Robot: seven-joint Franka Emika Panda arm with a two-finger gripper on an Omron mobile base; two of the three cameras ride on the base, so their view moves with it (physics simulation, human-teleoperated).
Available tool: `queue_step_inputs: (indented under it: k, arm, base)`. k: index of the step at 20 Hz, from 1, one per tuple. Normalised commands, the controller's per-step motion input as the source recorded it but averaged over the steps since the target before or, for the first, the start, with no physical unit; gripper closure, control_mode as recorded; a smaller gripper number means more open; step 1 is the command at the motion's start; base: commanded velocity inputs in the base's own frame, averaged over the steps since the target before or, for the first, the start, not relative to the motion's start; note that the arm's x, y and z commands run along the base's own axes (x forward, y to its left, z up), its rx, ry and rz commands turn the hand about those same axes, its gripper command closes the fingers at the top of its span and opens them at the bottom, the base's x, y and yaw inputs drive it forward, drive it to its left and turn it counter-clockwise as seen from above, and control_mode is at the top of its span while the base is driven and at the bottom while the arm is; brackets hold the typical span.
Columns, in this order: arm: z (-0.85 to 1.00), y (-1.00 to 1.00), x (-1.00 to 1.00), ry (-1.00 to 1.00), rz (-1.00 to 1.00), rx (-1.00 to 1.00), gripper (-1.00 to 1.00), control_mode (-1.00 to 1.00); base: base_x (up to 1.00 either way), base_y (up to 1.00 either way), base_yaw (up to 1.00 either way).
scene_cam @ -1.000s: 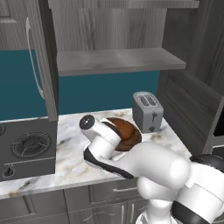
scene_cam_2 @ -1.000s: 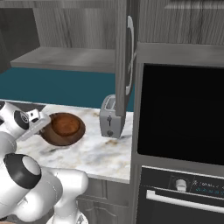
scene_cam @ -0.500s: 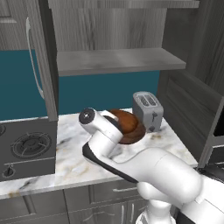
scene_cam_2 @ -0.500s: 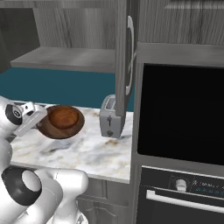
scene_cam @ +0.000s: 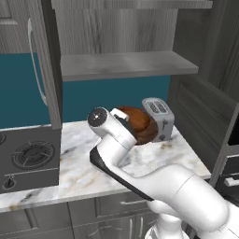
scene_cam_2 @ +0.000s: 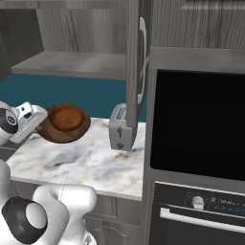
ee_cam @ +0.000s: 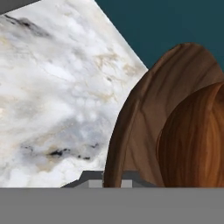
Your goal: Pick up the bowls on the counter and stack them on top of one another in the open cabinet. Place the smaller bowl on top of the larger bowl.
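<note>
The open cabinet [scene_cam: 126, 65] hangs over the counter [scene_cam: 79, 163], its grey shelf bare and its door [scene_cam_2: 136, 62] swung out with the long curved handle showing. To the right of the marble slab stands a black oven [scene_cam_2: 196, 124]; at the left edge sits the dark stovetop [scene_cam: 28, 156]. A grey toaster [scene_cam: 158, 119] stands upright on the counter near the back wall. The white arm [scene_cam: 163, 186] reaches forward over the slab and carries the larger bowl [scene_cam_2: 64, 123] lifted clear of the marble, tilted so its hollow faces partly toward the right camera. The gripper [ee_cam: 113, 179] is clamped on that bowl's rim, jaws nearly together. From the hand camera the bowl's wall stands on edge just above the fingertips, marble off to one side
</note>
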Motion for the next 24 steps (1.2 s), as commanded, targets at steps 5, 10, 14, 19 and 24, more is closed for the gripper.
queue_step_inputs:
  k: [5,10,14,19,24]
  arm:
    - [0.56,-0.06,-0.26,-0.11,0.08,-0.01,1.00,-1.00]
    - [0.57,-0.02,-0.22,-0.10,0.09,-0.02,1.00,-1.00]
    - [0.55,-0.03,-0.12,-0.08,0.10,-0.01,1.00,-1.00]
    - [0.54,-0.06,-0.13,-0.09,0.11,-0.01,1.00,-1.00]
    - [0.51,-0.07,-0.18,-0.10,0.11,-0.01,1.00,-1.00]
  base:
    - [0.00,0.00,0.00]
    - [0.00,0.00,0.00]
    - [0.00,0.00,0.00]
    - [0.00,0.00,0.00]
    - [0.00,0.00,0.00]
